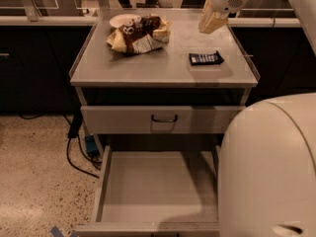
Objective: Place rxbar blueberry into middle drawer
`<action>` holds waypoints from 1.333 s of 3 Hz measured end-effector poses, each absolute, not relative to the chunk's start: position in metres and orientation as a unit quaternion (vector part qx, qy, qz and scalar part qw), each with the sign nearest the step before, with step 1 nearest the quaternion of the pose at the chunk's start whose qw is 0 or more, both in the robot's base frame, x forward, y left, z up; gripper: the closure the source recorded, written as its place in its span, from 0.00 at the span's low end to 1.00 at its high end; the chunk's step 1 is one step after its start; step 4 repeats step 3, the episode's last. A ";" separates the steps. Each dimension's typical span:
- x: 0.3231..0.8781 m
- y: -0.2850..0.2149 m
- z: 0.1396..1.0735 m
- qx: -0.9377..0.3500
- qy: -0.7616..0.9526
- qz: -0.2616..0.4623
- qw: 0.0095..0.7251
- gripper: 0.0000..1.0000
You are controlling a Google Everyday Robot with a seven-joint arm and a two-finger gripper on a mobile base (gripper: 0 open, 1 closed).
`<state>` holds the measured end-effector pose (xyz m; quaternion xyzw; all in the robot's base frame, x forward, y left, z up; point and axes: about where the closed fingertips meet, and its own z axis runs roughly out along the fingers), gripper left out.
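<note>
The rxbar blueberry [206, 58], a flat dark navy bar with white lettering, lies on the right side of the grey cabinet top [163, 65]. My gripper [212, 20] hangs above the cabinet's far right, a little behind and above the bar, not touching it and holding nothing. Under the top is a closed drawer with a dark handle [164, 118]. Below it a drawer [159, 186] is pulled out, and its inside is bare.
A brown-and-yellow heap of snack bags [138, 33] with a white plate behind it lies at the top's far left. My white arm housing [269, 167] covers the lower right, over the open drawer's right edge. Black cables [79, 147] lie on the speckled floor to the left.
</note>
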<state>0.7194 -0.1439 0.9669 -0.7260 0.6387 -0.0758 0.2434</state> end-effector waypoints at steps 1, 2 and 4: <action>0.719 -0.144 0.967 -0.726 0.639 -0.076 0.243 0.12; 0.720 -0.144 0.967 -0.726 0.639 -0.076 0.243 0.00; 0.720 -0.144 0.967 -0.726 0.639 -0.076 0.243 0.00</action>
